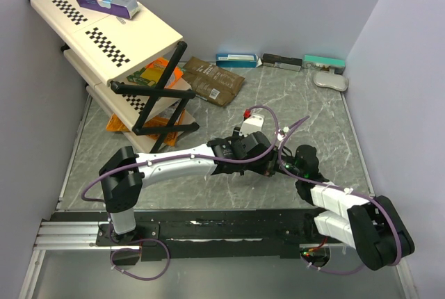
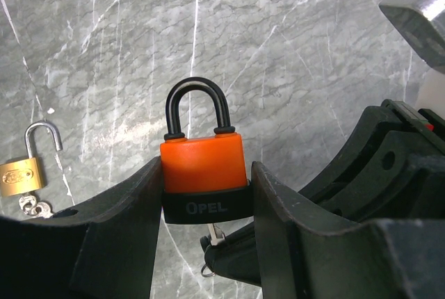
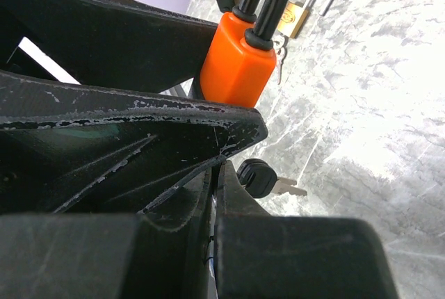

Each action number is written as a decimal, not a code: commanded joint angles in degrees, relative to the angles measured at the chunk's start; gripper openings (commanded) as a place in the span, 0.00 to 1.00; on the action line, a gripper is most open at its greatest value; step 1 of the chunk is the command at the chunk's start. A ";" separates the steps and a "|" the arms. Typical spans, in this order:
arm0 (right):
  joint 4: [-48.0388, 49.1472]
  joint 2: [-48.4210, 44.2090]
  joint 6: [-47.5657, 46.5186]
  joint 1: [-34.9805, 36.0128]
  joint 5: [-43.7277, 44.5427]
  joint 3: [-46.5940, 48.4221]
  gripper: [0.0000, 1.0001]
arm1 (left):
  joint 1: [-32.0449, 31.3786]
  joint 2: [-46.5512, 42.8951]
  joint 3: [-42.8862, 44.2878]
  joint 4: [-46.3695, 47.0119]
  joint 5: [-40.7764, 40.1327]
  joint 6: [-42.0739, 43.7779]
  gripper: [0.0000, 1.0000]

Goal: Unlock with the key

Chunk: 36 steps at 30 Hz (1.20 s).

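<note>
An orange padlock (image 2: 203, 163) with a black base and a closed black shackle stands upright between the fingers of my left gripper (image 2: 205, 168), which is shut on its sides. Under the lock a key (image 2: 217, 233) runs up into the keyhole, with a small ring hanging below it. My right gripper (image 3: 222, 163) is shut on that key, pressed up against the left fingers. In the right wrist view the orange padlock (image 3: 238, 66) sits just above the shut jaws and a black-headed spare key (image 3: 257, 177) hangs beside them. Both grippers meet at the table's middle (image 1: 268, 163).
A small brass padlock (image 2: 22, 172) lies open on the marble top with its keys (image 2: 33, 208). A folding stand (image 1: 104, 31) with a box on top, packets and flat boxes (image 1: 236, 59) line the back.
</note>
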 commanded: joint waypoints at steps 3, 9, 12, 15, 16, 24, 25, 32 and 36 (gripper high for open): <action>4.90 -3.15 0.38 -2.09 6.12 1.80 0.00 | -3.56 -2.00 -0.54 -1.62 3.83 -1.16 0.01; 3.93 -3.86 1.52 -2.79 8.40 1.09 0.00 | -3.91 -2.17 -0.11 -1.97 3.13 -1.42 0.01; 5.85 -3.51 3.01 -2.97 9.55 0.30 0.00 | -3.91 -2.44 -0.37 -1.80 2.51 -1.77 0.01; 7.61 -3.24 4.16 -2.97 10.86 -0.31 0.00 | -3.91 -2.44 -0.46 -2.15 2.07 -2.39 0.01; 8.06 -3.24 4.43 -2.88 11.21 -0.49 0.00 | -4.08 -2.52 -0.54 -2.15 1.99 -2.74 0.01; 11.05 -4.38 5.31 -2.97 15.96 -1.55 0.00 | -4.00 -2.26 -0.63 -2.06 2.51 -3.27 0.01; 11.48 -4.47 5.31 -2.97 16.92 -1.72 0.00 | -4.08 -2.26 -0.81 -1.97 2.51 -3.27 0.01; 12.54 -2.46 4.87 -3.05 17.02 0.38 0.00 | -4.17 -2.52 -0.90 -1.45 3.13 -2.92 0.01; 14.82 0.09 5.74 -3.76 16.23 1.09 0.00 | -4.35 -2.79 -1.51 -1.18 3.13 -2.74 0.01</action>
